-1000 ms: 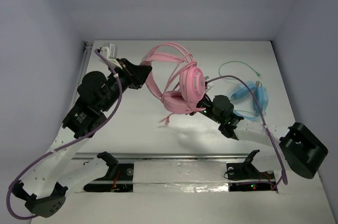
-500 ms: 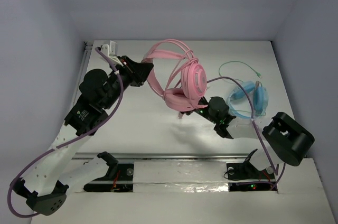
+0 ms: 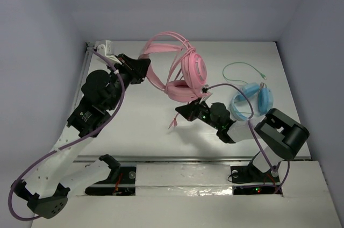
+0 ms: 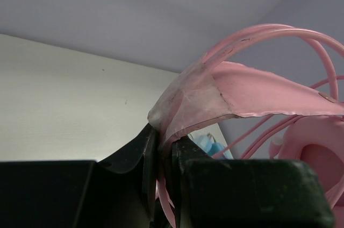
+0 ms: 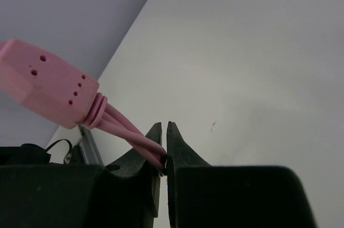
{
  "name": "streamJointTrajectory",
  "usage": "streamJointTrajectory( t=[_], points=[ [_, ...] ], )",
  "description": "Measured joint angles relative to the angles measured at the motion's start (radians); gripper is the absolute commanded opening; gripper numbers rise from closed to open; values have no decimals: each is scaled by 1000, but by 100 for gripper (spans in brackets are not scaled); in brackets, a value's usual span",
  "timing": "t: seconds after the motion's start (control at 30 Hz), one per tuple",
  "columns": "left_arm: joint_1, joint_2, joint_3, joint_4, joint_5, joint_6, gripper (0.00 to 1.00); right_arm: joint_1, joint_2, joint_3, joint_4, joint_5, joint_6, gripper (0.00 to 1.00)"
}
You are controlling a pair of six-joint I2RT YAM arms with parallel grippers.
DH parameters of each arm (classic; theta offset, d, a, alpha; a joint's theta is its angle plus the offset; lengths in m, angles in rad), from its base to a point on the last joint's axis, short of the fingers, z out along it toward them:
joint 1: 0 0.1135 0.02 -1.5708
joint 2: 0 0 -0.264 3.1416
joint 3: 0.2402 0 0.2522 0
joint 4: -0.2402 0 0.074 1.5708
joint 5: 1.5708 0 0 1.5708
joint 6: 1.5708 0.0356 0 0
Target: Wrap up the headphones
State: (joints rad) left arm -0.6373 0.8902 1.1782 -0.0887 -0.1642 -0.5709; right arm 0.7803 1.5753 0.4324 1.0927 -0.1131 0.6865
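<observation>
Right pincer (image 5: 165, 131) newly around headphones cable (image 5: 126, 128)

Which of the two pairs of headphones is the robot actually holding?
The pink headphones: the left end effector pinches their headband and the right end effector grips their pink cable. The light blue headphones lie untouched on the table.

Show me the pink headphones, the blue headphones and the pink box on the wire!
Pink padded over-ear headphones (image 3: 195, 69): top view, round ear cup.
Light blue headphones (image 3: 265, 99): top view, ear cup.
Pink plastic cable box (image 5: 45, 85): right wrist view, holed side.
</observation>
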Motion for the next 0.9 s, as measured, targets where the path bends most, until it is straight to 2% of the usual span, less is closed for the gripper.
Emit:
streamJointTrajectory(
  t=[0.13, 0.4, 0.57, 0.7, 0.9],
  points=[
    [0, 0, -49, 57, -105, -25, 0, 51, -16, 3, -21, 20, 29, 0],
    [0, 45, -151, 140, -359, -59, 0, 309, -14, 71, -114, 82, 85, 0],
    [0, 116, -163, 180, -491, -37, 0, 423, -16, 150, -214, 147, 104, 0],
    [-2, 153, -222, 217, -577, -11, 0, 494, -52, 196, -342, 216, 103, 0],
    [-3, 195, -352, 227, -634, -2, 0, 574, -138, 315, -679, 324, 72, 0]
  ],
)
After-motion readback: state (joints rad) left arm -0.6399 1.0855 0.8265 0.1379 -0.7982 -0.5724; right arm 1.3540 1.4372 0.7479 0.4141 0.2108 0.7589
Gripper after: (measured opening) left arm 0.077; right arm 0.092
